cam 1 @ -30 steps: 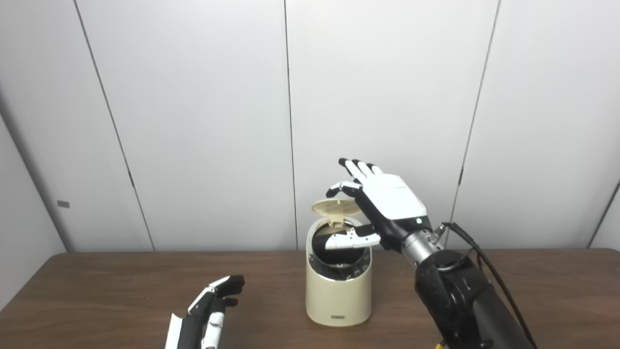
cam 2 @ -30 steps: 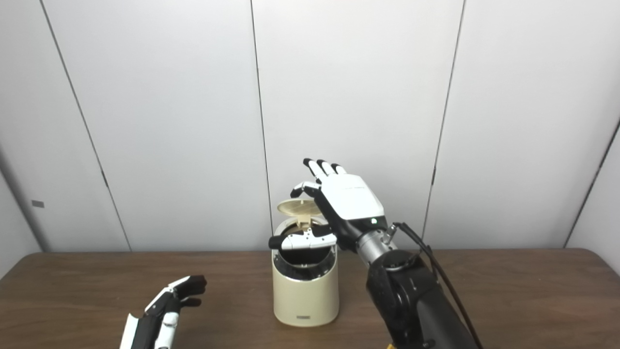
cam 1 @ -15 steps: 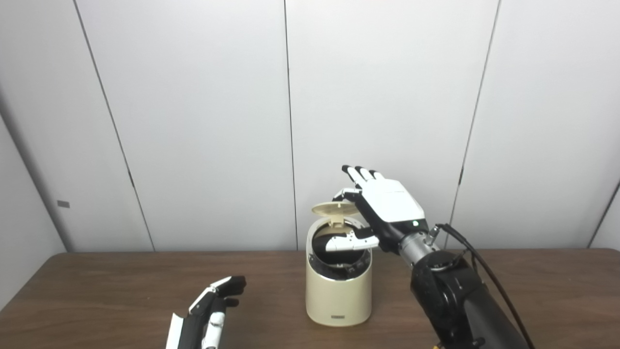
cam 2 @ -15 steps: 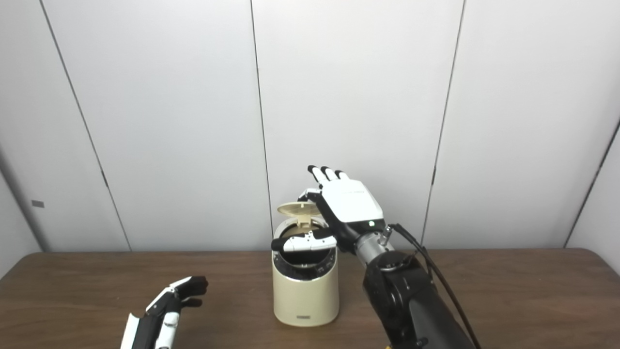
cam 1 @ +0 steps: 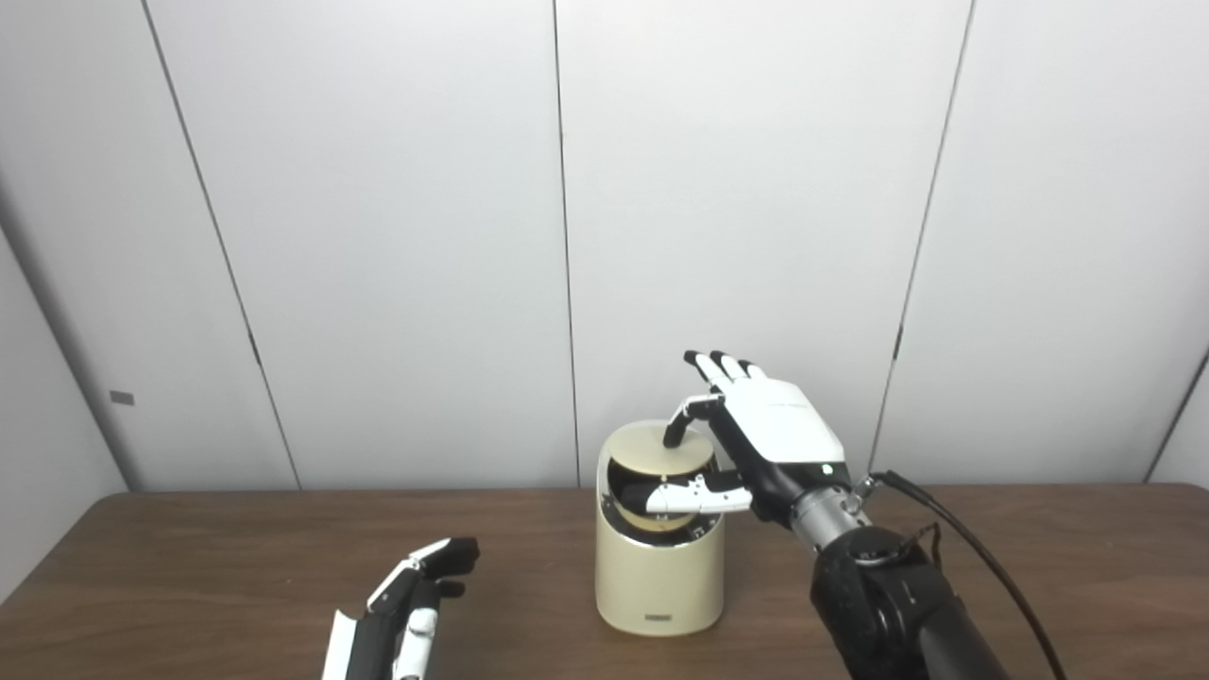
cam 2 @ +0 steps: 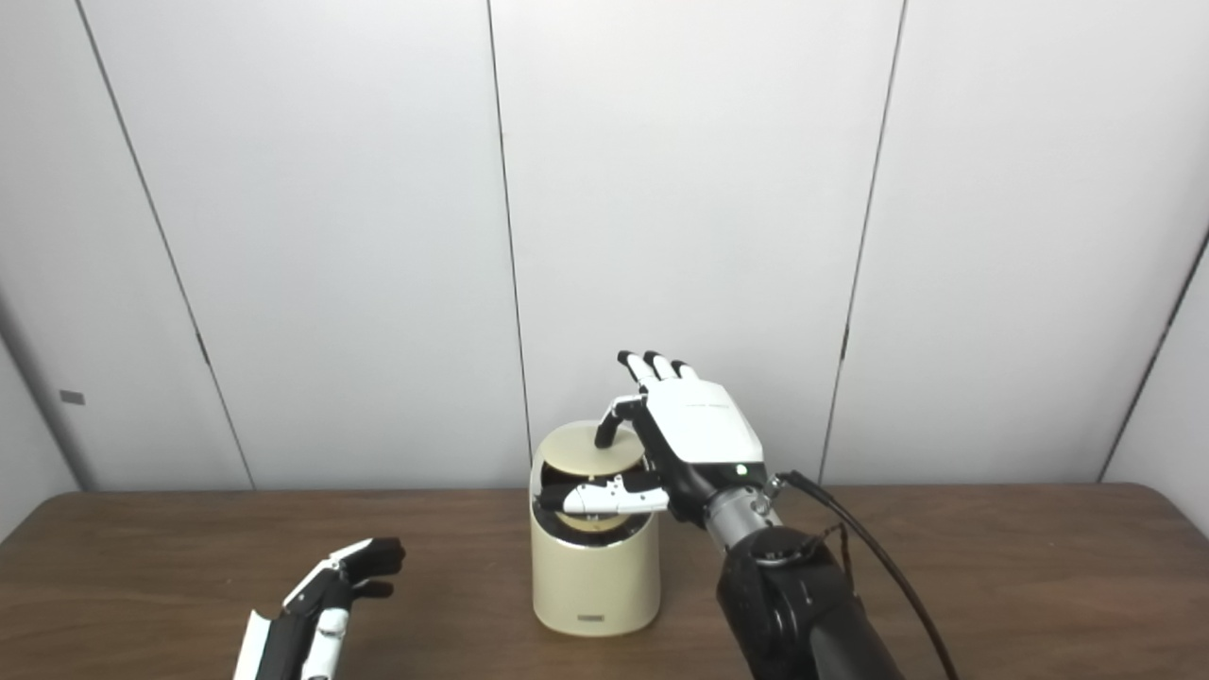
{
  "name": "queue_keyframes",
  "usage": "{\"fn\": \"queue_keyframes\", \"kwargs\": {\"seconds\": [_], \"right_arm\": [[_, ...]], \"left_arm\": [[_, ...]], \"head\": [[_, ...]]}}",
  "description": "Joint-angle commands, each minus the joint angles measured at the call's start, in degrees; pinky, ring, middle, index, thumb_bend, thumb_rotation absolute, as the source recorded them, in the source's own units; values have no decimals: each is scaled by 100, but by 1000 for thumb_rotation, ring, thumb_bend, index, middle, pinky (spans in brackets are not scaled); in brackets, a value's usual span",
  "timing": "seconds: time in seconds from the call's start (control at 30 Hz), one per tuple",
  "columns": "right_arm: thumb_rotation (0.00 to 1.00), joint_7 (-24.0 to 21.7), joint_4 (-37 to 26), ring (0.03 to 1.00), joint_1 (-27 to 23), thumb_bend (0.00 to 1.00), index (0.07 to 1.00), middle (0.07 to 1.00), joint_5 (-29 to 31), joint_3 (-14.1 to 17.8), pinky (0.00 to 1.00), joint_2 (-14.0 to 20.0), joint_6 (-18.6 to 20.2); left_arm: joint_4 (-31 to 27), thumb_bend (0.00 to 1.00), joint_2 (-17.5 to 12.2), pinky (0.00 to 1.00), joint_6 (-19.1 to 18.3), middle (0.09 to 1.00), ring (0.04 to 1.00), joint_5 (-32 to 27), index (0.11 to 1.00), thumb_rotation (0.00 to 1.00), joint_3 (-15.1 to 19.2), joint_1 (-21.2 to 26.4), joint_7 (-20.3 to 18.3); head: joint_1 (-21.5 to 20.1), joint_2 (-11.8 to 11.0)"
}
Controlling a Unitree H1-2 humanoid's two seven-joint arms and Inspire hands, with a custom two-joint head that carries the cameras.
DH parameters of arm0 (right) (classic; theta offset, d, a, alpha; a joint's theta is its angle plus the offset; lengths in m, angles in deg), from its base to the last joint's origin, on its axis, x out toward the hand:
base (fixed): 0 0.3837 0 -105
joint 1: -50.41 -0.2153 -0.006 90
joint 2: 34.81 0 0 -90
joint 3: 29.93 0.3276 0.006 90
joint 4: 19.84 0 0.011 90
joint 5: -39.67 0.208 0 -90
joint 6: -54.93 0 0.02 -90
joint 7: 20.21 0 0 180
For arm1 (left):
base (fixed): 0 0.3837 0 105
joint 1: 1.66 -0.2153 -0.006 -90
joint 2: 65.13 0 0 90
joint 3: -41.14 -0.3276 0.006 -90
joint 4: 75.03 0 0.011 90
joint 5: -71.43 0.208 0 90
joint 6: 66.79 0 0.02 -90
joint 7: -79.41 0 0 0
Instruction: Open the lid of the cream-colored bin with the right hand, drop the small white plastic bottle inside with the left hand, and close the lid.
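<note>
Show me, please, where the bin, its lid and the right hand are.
bin point(cam 1: 659, 590), left eye view, front wall.
lid point(cam 1: 652, 451), left eye view, top face.
right hand point(cam 1: 779, 430), left eye view, white back.

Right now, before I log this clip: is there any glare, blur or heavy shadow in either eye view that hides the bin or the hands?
Left eye view: even, soft light, no glare; the bin and the right robot hand are sharp. Right eye view: the same, with only a dark gap under the lid; the left robot hand is cut by the bottom edge, not blurred.
</note>
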Motion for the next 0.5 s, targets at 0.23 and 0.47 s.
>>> {"fn": "queue_keyframes", "kwargs": {"seconds": [0.23,0.47], "right_arm": [[960,17,-135,1000,-43,1000,601,983,35,-17,1000,-14,74],[945,147,236,1000,104,970,680,1000,211,-9,1000,7,13]], "left_arm": [[-148,337,-24,658,124,734,726,97,742,1000,48,12,26],[-226,328,39,650,119,727,721,173,736,1000,113,-22,41]], "head": [[50,43],[86,97]]}}
